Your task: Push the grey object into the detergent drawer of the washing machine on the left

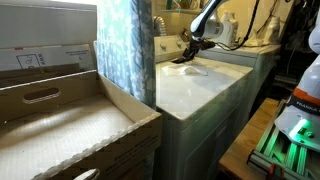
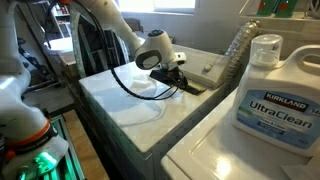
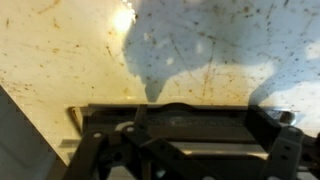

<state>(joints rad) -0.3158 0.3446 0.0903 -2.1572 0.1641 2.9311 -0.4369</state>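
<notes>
Grey object (image 2: 189, 85) lies flat on the washer (image 2: 130, 112) top, directly below the jaws. Whether the two touch cannot be confirmed. In an exterior view it shows as a dark patch (image 1: 186, 62) under the jaws, at the rear of the lid. The control panel (image 2: 214, 66) rises just beyond the jaws.

The jaws are fully open. The wrist view shows the grey object beneath the dark jaw hardware along its lower edge, and the fingertips cannot be separated from the dark piece below them. No view resolves the drawer opening. It is judged to lie beyond the jaws, at the foot of the panel.

Procedure for the push:
1. Set the jaws low, with the fingertips against the near edge of the object, not on top of it.
2. Drive straight towards the panel, parallel to the lid. The top is glossy, so a downward load is likely to make the piece skid sideways or tilt.
3. Move slowly. Stop when the piece sits flush or resistance is met.
4. Hold the wrist clear of the panel.

The jug (image 2: 268, 95) stands on the second washer (image 2: 220, 150), well to the side of the jaws and out of the path.
</notes>
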